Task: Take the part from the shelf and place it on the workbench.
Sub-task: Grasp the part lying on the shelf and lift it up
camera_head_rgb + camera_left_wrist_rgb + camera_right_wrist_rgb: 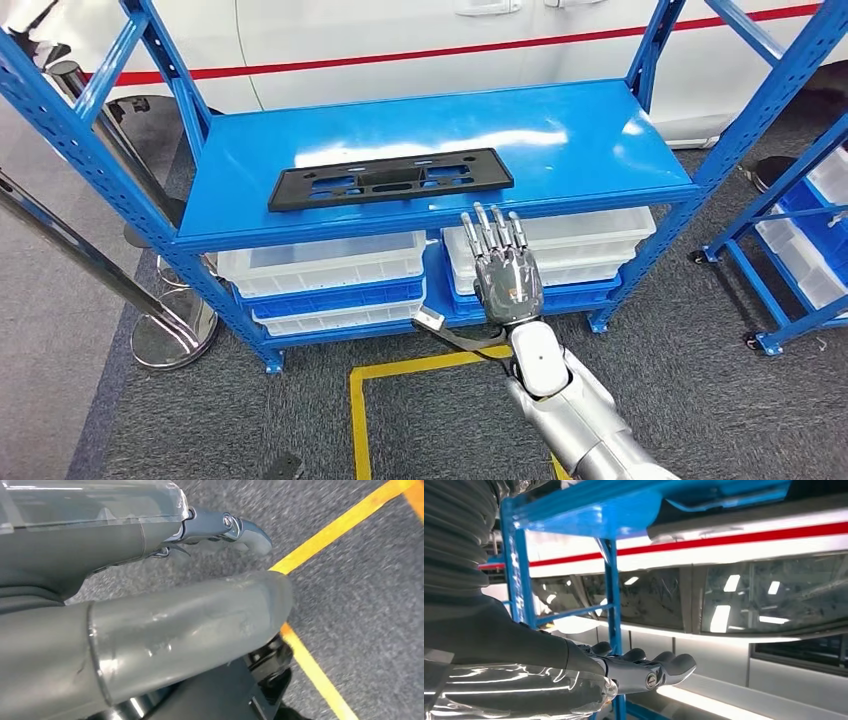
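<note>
A flat black plastic part (392,179) with cut-outs lies lengthwise on the blue shelf board (560,140). My right hand (503,265) is raised in front of the shelf's front edge, just right of the part's near end and apart from it, fingers straight and spread, holding nothing. In the right wrist view the right hand's fingers (644,667) reach out flat below the blue shelf frame (611,580). My left hand (150,625) hangs over grey carpet with its thumb and fingers (235,530) loosely extended and nothing in them.
White bins (325,265) sit on the lower shelf level. A chrome stand base (175,330) is at the left of the rack, another blue rack (800,230) at the right. Yellow floor tape (400,370) marks the carpet. A white vehicle with a red stripe (430,50) stands behind.
</note>
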Robot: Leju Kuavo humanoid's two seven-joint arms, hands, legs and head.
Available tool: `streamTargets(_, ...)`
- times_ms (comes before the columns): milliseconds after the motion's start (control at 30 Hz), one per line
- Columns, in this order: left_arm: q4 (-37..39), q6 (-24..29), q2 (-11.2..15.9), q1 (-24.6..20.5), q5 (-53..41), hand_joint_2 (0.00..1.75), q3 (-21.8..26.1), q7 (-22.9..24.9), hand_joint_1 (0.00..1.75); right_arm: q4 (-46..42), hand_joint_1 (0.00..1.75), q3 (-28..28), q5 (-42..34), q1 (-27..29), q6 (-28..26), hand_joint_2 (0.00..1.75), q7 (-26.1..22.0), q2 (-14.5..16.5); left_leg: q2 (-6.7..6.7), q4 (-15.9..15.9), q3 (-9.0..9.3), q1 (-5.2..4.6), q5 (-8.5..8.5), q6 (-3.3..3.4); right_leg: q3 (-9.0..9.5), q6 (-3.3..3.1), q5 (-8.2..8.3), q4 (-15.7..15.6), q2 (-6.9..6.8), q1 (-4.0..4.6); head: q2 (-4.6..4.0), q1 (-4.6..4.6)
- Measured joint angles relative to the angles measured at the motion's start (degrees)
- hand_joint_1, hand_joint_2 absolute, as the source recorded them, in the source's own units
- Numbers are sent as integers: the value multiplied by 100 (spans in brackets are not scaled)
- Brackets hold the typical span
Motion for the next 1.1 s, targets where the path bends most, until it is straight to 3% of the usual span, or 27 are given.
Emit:
streamTargets(67,0,0,11,-11,-1,0,-1,3,0,-16,0,-9,1,22,0,175,-62,27,6,-564,126,-48,396,96,73,41,-77,-14,5,-1,0,1)
streamTargets(100,0,0,16,-13,-1,0,-2,5,0,-20,0,-11,2,39,0,175,-87,38,8,-697,151,-80,465,145,93,74,-94,-21,7,-11,0,1)
streamTargets(167,0,0,19,-16,-2,0,-4,6,0,-30,0,-14,2,66,-2,175,-101,59,5,-784,231,-99,457,218,124,141,-103,-13,5,-24,0,0)
streamTargets(233,0,0,17,-28,-2,0,-7,4,0,-41,0,-5,2,63,-3,175,-47,70,-1,-868,360,-75,461,273,68,188,-142,185,-6,-28,0,3)
streamTargets(300,0,0,16,-58,-2,0,-11,3,0,-40,0,26,2,56,-4,175,30,71,-4,-903,464,-59,415,314,-262,235,-323,758,-11,-55,0,6)
streamTargets(367,0,0,14,-74,-2,0,-19,4,0,-17,0,74,2,84,-5,175,72,70,-6,-899,539,-54,336,325,-732,286,-557,1386,-13,-93,0,6)
streamTargets(400,0,0,13,-71,-2,0,-23,5,0,-1,0,104,2,101,-5,175,87,69,-9,-892,586,-48,289,313,-887,311,-581,1510,-16,-114,0,5)
streamTargets(433,0,0,12,-70,-2,0,-29,6,0,15,0,133,2,111,-5,175,98,69,-12,-878,639,-38,236,296,-947,335,-491,1441,-19,-133,0,6)
streamTargets(533,0,-2,7,-83,2,0,-48,7,0,47,0,203,2,109,-4,175,114,69,-19,-796,792,-2,34,209,-725,386,235,471,-42,-165,0,7)
streamTargets(600,0,-2,4,-100,4,0,-53,9,0,74,0,250,2,101,-4,175,114,73,-24,-742,837,-2,-82,116,-628,334,442,109,-47,-145,0,5)
streamTargets(700,0,-2,4,-115,7,0,-60,11,0,102,0,305,2,93,-5,175,108,95,-21,-650,888,9,-139,15,-553,193,387,87,-25,-130,0,5)
streamTargets(733,0,-2,4,-123,9,0,-61,10,0,106,0,315,2,84,-5,175,105,108,-18,-495,827,20,-160,-1,-503,150,355,76,-24,-133,0,4)
streamTargets(767,0,-2,3,-131,11,0,-63,9,0,106,0,323,2,76,-5,175,103,122,-15,-266,712,32,-211,-18,-453,117,327,68,-22,-136,0,3)
streamTargets(833,1,-2,1,-132,14,0,-71,7,0,110,0,342,2,67,-5,175,96,143,-13,421,300,44,-442,-61,-367,71,249,60,-27,-124,0,2)
streamTargets(900,2,-2,-1,-112,13,0,-79,7,0,126,0,364,2,70,-5,175,92,150,-12,861,-76,46,-657,-80,-276,60,162,61,-20,-103,0,3)
streamTargets(933,2,-2,-1,-104,13,0,-81,7,0,135,0,373,2,71,-5,175,92,151,-12,835,-159,46,-624,-69,-218,60,114,61,-14,-92,0,3)
streamTargets(967,2,-2,-1,-100,13,0,-82,7,0,141,0,378,2,71,-5,175,92,152,-13,621,-149,44,-456,-46,-150,64,65,61,-9,-81,0,3)
streamTargets(1033,2,-2,1,-99,13,0,-84,7,0,146,0,386,2,68,-4,175,92,163,-14,-87,7,26,93,25,-17,81,-35,64,-6,-62,0,5)
streamTargets(1100,2,-2,3,-101,14,0,-86,8,0,153,0,398,2,62,-4,175,95,178,-12,-544,127,-20,370,99,45,132,-112,60,-1,-60,0,4)
